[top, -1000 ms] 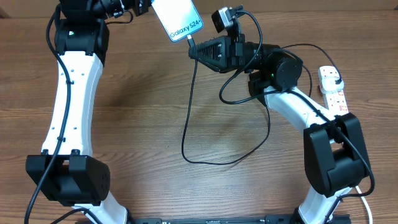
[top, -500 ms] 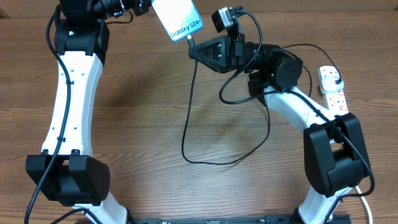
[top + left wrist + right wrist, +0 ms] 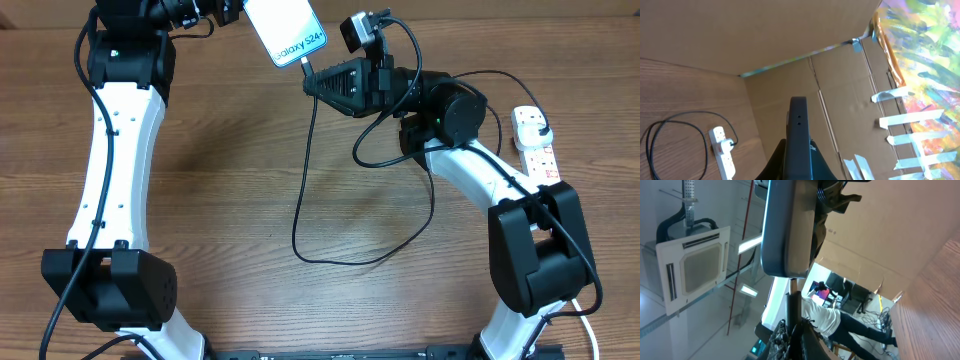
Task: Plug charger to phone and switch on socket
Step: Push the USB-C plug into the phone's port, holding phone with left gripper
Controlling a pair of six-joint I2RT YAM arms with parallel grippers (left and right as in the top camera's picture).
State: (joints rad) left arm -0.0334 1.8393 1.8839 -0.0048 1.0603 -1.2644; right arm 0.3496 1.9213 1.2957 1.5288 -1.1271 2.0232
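— Starting with what holds what: the socket (image 3: pixel 543 158) lies at the table's right edge with the white plug (image 3: pixel 541 128) in it. Do we agree?
— We do. Its red switches are too small for us to read. And the phone (image 3: pixel 285 30)?
— The left gripper (image 3: pixel 238 10) is clamped tight on one end of it and holds it off the table (image 3: pixel 230 180) at the far edge. The screen faces up, close to the cardboard wall (image 3: pixel 715 35).
— The right gripper (image 3: pixel 310 82) is pinched hard on the charger (image 3: pixel 303 165) just behind its connector tip (image 3: pixel 793 287). That tip meets the phone's bottom edge. Whether it is fully seated we cannot tell.
— For room, we see bare wood between the left arm (image 3: pixel 115 150) and the cable.
— From the tip the cable drops, loops over mid-table and climbs behind the right arm (image 3: pixel 470 170). That loop and that arm lie between the right gripper and the socket.
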